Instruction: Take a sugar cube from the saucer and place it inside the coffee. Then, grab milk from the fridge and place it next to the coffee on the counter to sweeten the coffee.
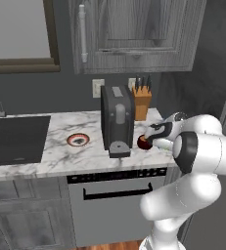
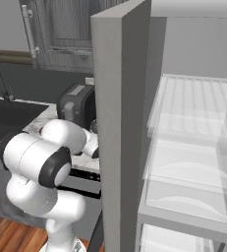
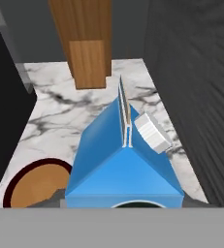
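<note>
My gripper [image 1: 152, 136] is shut on the milk [image 3: 125, 164], a blue carton with a white cap that fills the lower hand view. The hand hovers low over the counter [image 1: 60, 128] at its right end, just right of the black coffee machine. The coffee [image 1: 144, 143], a dark red cup with a tan inside, sits directly left of the carton [image 3: 36, 188]. Whether the carton touches the marble I cannot tell. The saucer [image 1: 78, 140] lies left of the machine. The sugar cube is hidden. The fridge [image 2: 121, 123] stands open with bare shelves.
The tall black coffee machine [image 1: 117, 119] stands close on the left of the cup. A wooden knife block [image 3: 87, 43] is behind the carton against the wall. A dark panel [image 3: 200, 97] closes off the right side. The black sink [image 1: 14, 139] is far left.
</note>
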Robot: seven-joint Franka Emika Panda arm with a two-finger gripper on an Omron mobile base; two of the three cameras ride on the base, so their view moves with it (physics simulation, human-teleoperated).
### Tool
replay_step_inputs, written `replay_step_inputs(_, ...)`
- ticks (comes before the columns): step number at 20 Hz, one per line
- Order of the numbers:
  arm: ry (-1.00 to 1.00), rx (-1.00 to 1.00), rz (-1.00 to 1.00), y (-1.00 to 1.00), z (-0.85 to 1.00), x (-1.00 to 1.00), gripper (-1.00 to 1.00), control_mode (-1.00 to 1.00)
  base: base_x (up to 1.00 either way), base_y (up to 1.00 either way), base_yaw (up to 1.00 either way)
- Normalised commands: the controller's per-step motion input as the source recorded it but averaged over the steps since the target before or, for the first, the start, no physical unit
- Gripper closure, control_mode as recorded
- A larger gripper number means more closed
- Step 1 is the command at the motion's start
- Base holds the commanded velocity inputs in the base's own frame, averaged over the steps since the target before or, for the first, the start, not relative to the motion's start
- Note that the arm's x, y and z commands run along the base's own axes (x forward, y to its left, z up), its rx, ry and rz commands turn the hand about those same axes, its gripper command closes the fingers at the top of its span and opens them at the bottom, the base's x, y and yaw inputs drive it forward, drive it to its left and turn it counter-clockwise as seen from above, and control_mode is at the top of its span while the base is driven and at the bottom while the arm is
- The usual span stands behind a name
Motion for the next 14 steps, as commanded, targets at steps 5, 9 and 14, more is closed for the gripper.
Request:
replay_step_inputs(5,-0.07,0.00,0.00,0.00,-0.01,0.35,1.00,-1.00,0.00,0.00,0.00)
replay_step_inputs(9,-0.09,0.00,0.00,-0.07,-0.16,0.16,1.00,-1.00,0.00,0.00,0.00)
replay_step_inputs(14,-0.10,0.01,0.00,-0.15,-0.27,0.02,1.00,-1.00,0.00,0.00,0.00)
